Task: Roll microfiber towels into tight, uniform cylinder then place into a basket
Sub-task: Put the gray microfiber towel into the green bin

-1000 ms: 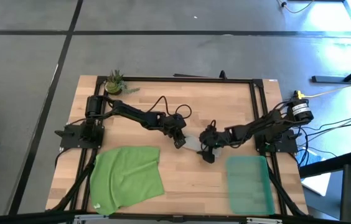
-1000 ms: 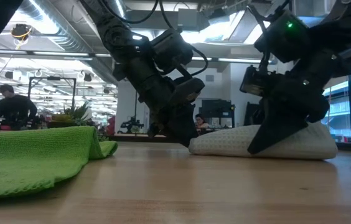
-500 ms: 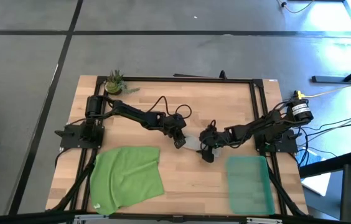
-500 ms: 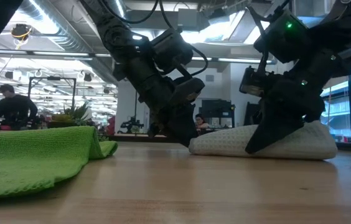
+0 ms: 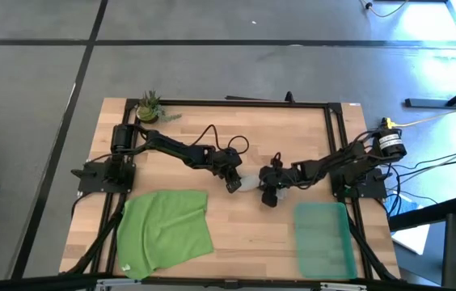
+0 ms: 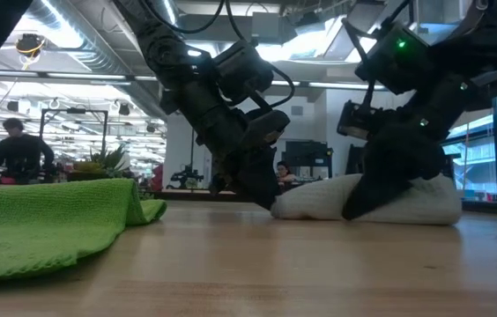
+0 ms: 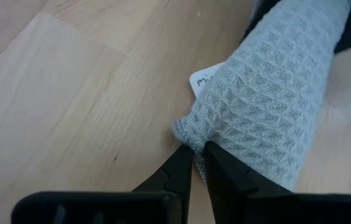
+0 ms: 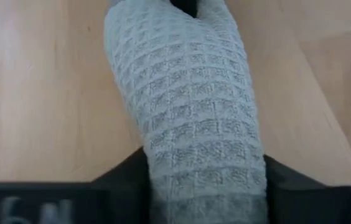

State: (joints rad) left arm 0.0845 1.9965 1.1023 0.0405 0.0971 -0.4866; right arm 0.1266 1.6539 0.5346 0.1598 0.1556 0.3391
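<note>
You can make out only the start of dark print, something like "mi", on the small white tag (image 7: 207, 79) of the grey towel (image 7: 269, 93); nothing else reads clearly.

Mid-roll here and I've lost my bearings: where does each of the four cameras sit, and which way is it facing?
High view: overhead, straight down on table, both arms, green towel, basket.
Low view: tabletop height, facing the room; both grippers on the rolled grey towel.
Left wrist view: left gripper pinching the grey towel's edge.
Right wrist view: right gripper straddling the roll.
Shared: the grey towel shows in all four.
</note>
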